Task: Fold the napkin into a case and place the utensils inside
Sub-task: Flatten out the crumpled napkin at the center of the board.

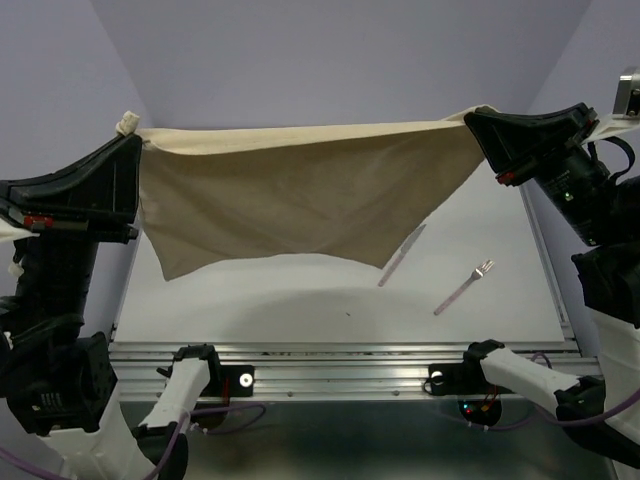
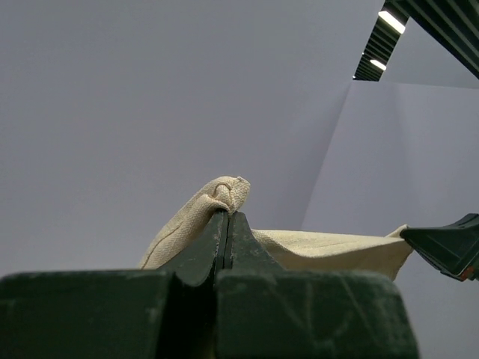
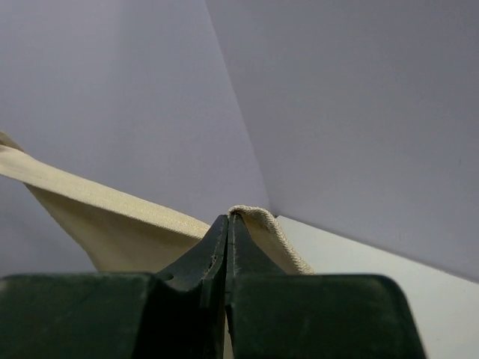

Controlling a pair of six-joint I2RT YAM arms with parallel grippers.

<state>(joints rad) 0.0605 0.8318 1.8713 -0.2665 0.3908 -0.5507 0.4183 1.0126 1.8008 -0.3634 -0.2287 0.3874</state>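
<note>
Clamping napkin (image 1: 300,195) at both top corners: left gripper (image 1: 133,142) squeezed tight on the left corner, right gripper (image 1: 478,122) likewise on the right one. Showing a cloth tuft past the closed jaws in each wrist view.

Hanging it in the air as one sheet above the table (image 1: 250,300), with the top edge running left-right between the arms and sagging slightly. Not showing any fold yet, judging by the single layer.

Spotting utensils (image 1: 462,288) on the table below and right of centre, nearer the right arm. Seeing the tined one furthest right and a second piece (image 1: 403,254), probably a knife, partly hidden behind the hem. Both pointing diagonally, near-left to far-right.

Expecting a straight drop to cover them; favouring a lay-down to their left.
</note>
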